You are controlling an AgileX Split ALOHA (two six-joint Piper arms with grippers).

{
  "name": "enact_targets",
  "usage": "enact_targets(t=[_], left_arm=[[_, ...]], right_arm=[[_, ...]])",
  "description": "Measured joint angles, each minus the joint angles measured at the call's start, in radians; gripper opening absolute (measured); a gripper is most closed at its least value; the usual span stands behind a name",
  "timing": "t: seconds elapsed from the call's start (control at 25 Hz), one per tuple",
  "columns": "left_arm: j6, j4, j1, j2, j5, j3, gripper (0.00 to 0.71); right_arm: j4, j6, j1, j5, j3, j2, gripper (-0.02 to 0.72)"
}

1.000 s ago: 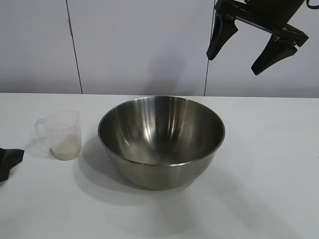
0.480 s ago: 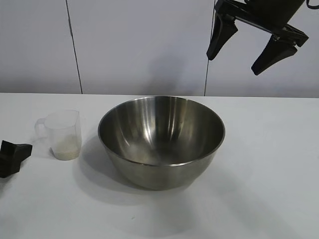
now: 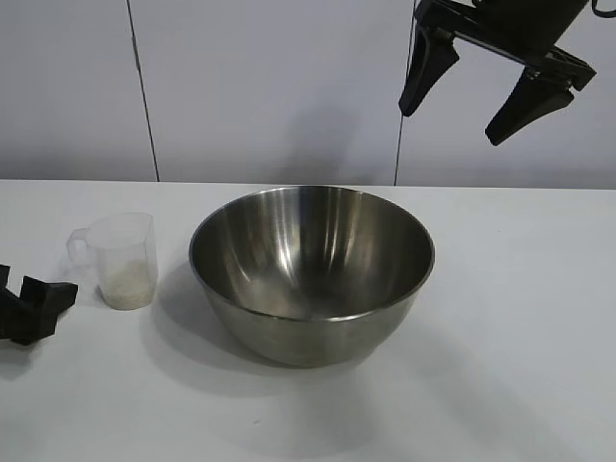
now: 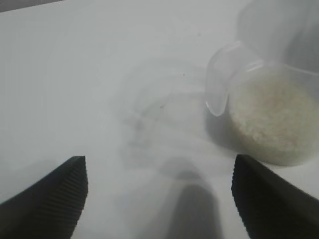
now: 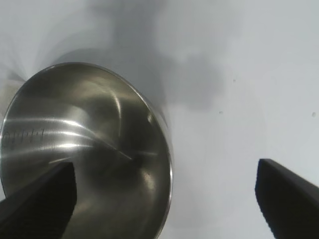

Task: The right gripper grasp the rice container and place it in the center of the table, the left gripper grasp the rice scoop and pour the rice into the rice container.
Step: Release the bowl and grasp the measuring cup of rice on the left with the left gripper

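The rice container [image 3: 311,271], a large shiny steel bowl, stands empty at the middle of the white table [image 3: 520,318]; it also shows in the right wrist view [image 5: 84,149]. The rice scoop [image 3: 119,260], a small frosted cup with its handle to the left, stands just left of the bowl with rice [image 3: 128,288] in its bottom; the left wrist view shows the scoop [image 4: 259,109] and its rice [image 4: 271,117]. My left gripper [image 3: 24,306] is open, low over the table at the left edge, apart from the scoop. My right gripper [image 3: 486,82] hangs open and empty high above the bowl's right side.
A white panelled wall [image 3: 269,87] with dark seams runs behind the table. Bare tabletop lies right of the bowl and in front of it.
My left gripper has moved in from the left edge toward the scoop. The right gripper, bowl and scoop have not moved.
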Motion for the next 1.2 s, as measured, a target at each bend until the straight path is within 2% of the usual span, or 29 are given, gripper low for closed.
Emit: enact_targets(t=[0.4, 0.8, 0.88, 1.0, 1.08, 1.2], left_arm=[[0.019, 0.0, 0.0, 0.005, 0.0, -0.098, 0.577], [-0.031, 0.001, 0.0, 0.006, 0.001, -0.115, 0.558], [-0.046, 0.003, 0.0, 0.006, 0.0, -0.115, 0.469], [-0.067, 0.003, 0.0, 0.006, 0.0, -0.115, 0.225], [-0.083, 0.003, 0.0, 0.006, 0.0, -0.116, 0.144], [-0.09, 0.008, 0.0, 0.006, 0.0, -0.119, 0.093]], right_arm=[[0.0, 0.008, 0.0, 0.009, 0.0, 0.0, 0.666], [0.0, 0.011, 0.0, 0.01, 0.0, 0.0, 0.661], [0.0, 0.012, 0.0, 0.011, 0.0, 0.0, 0.661], [0.0, 0.012, 0.0, 0.011, 0.0, 0.0, 0.661], [0.0, 0.012, 0.0, 0.012, 0.0, 0.0, 0.661], [-0.001, 0.012, 0.0, 0.012, 0.0, 0.0, 0.661]])
